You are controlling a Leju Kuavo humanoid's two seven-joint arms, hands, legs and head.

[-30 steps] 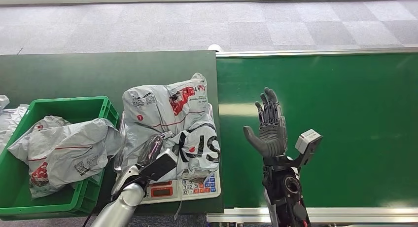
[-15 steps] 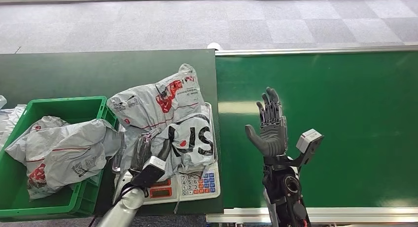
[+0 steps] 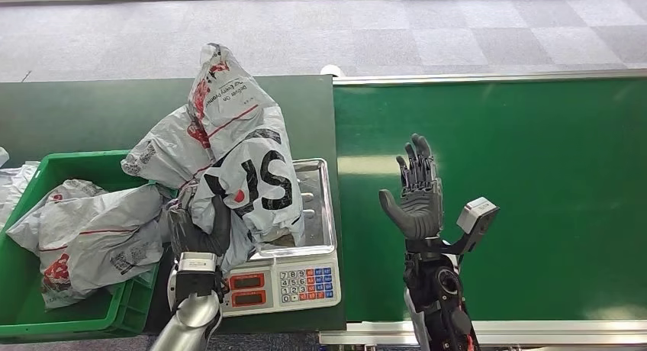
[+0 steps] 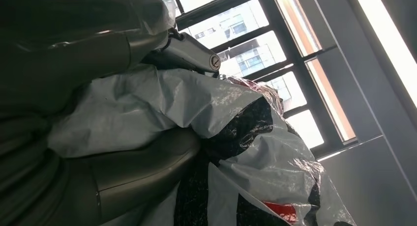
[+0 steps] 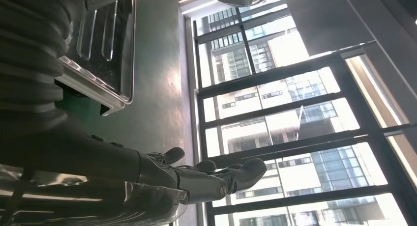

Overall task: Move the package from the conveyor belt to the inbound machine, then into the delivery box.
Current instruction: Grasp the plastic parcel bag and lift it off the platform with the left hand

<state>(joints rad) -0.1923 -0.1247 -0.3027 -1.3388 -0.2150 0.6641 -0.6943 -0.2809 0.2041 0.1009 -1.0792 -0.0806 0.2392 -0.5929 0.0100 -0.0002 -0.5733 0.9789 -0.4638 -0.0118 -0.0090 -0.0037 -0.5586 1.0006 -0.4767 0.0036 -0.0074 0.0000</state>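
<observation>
The package hangs tilted above the scale and the bin edge, gripped from below by the left hand — the right hand stands upright over the belt, fingers apart, holding nothing.

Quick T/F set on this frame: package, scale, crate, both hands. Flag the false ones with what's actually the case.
1. The left hand grips the grey package, lifted mostly off the scale's tray. True.
2. The right hand holds a package. False: it is empty, fingers apart, over the green conveyor belt.
3. The green crate already holds another grey package. True.
4. The scale sits on the conveyor belt. False: it sits on the dark green table, beside the belt.
5. The crate is to the right of the scale. False: it is to its left.
</observation>
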